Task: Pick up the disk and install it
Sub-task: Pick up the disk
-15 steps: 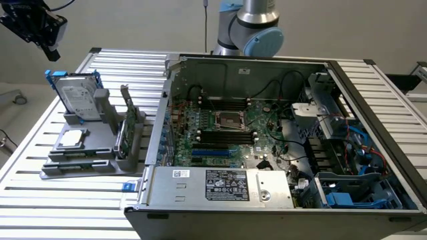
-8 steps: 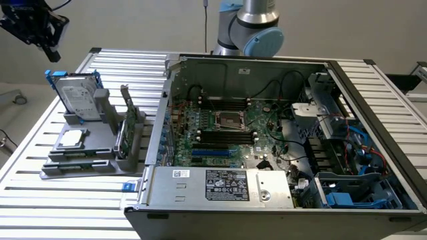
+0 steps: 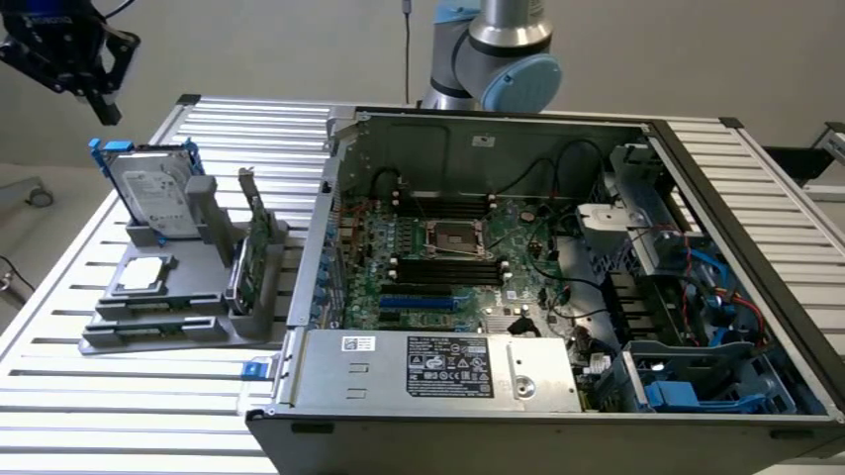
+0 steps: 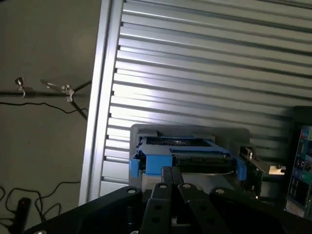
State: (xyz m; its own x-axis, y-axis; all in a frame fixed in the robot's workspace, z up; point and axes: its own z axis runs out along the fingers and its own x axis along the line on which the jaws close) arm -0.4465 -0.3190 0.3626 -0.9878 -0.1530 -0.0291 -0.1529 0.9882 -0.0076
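The disk (image 3: 149, 190) stands on end in the grey holder (image 3: 158, 332) on the bench (image 3: 53, 297), long axis nearly upright, blue frame tabs topmost; my gripper (image 3: 103, 107) hangs above it, jaws together, holding nothing

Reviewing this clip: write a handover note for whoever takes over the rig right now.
Gripper: shut, empty, hovering above the disk without touching it.
Disk: upright in the grey holder, on the exterior view's left of the open computer case.
Done: nothing yet; the disk is not gripped.
Left: picking up the disk and installing it.
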